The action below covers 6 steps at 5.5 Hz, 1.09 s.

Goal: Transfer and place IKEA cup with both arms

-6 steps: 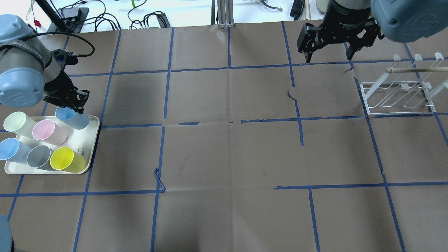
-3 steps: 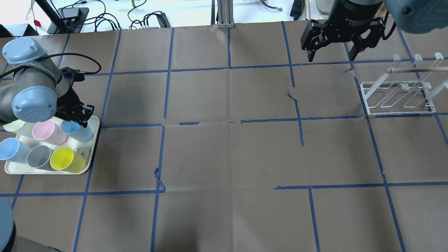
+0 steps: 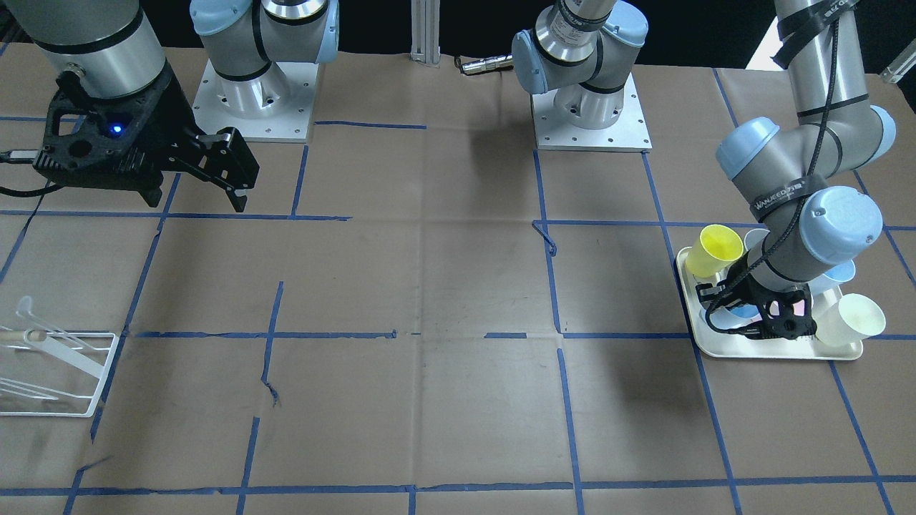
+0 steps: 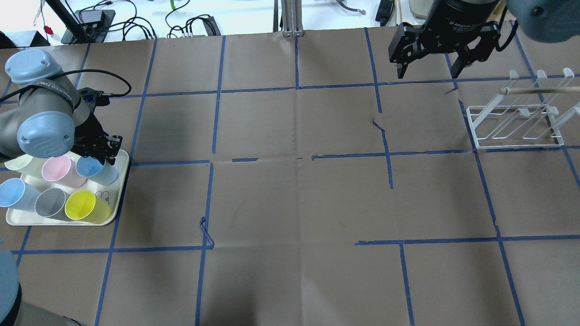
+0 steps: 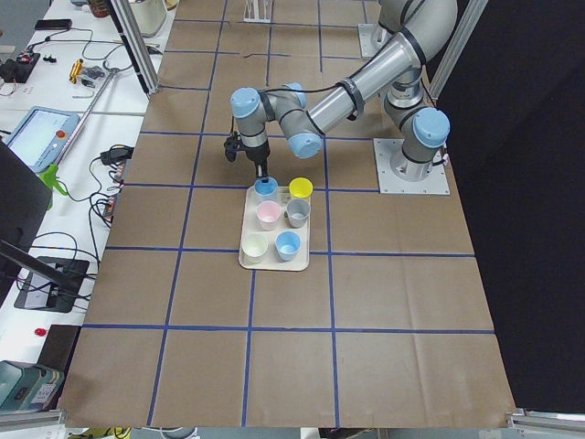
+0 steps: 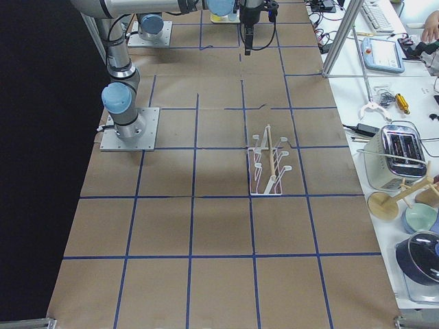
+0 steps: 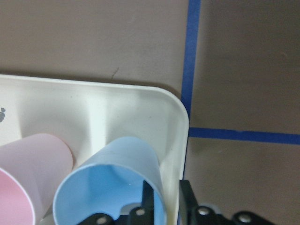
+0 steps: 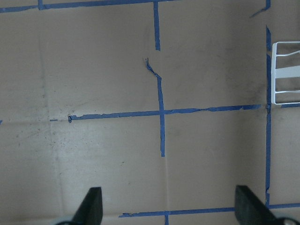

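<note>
The light-blue IKEA cup (image 4: pixel 90 166) stands at the far right corner of the cream tray (image 4: pixel 115 199), tilted slightly. My left gripper (image 4: pixel 106 154) is down on it. In the left wrist view one finger (image 7: pixel 149 199) is inside the cup (image 7: pixel 103 187) and the other is outside, and the gripper (image 7: pixel 167 199) is starting to let go of the rim wall. The front view shows the cup (image 3: pixel 741 312) under the gripper (image 3: pixel 758 322). My right gripper (image 4: pixel 428 70) is open and empty above the far right of the table, as its wrist view (image 8: pixel 168 211) also shows.
The tray also holds a second light-blue cup (image 4: pixel 11 192), a pink cup (image 4: pixel 56 168), a grey cup (image 4: pixel 47 202), a yellow cup (image 4: pixel 81 204) and a pale green cup (image 4: pixel 18 162). A white wire rack (image 4: pixel 516 122) stands at the right, near the right gripper.
My left arm came down over the tray and the light-blue cup shifted toward the tray's near side with the gripper. My right gripper stayed about where it was.
</note>
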### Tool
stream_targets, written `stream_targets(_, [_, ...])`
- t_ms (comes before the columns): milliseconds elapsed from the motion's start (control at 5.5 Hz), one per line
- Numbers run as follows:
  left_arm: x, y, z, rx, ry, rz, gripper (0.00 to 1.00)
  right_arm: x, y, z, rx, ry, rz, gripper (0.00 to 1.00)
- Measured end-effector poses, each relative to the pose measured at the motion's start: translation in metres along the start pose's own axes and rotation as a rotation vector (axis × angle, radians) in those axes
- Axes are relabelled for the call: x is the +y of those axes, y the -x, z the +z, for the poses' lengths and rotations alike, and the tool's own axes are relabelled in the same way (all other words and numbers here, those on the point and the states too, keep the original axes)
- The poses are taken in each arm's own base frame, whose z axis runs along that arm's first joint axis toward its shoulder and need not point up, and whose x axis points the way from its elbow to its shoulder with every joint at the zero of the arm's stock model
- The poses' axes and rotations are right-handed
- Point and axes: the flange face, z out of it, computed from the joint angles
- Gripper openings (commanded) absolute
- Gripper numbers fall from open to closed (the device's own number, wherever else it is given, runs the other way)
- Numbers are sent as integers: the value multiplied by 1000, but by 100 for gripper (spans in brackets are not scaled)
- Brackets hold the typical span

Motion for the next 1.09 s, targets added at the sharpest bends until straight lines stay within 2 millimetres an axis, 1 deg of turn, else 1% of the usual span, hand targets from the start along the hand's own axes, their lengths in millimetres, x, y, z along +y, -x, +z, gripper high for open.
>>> stream_targets(182, [-1, 1, -9, -6, -7, 3, 98, 1, 1, -1, -1, 0, -2, 100])
stream_targets(364, [-4, -1, -29, -7, -4, 11, 98, 2, 2, 0, -2, 0, -3, 100])
stream_targets(545, [-6, -13, -60, 0, 18, 32, 98, 2, 2, 0, -2, 1, -4, 100])
stream_targets(727, [-1, -42, -105, 3, 34, 63, 98, 2, 2, 1, -2, 3, -5, 100])
stream_targets(909, [11, -82, -154, 11, 21, 72, 98, 1, 2, 1, -2, 4, -5, 100])
stream_targets(1091, [35, -129, -201, 38, -19, 79, 98, 2, 2, 2, -1, 6, -4, 100])
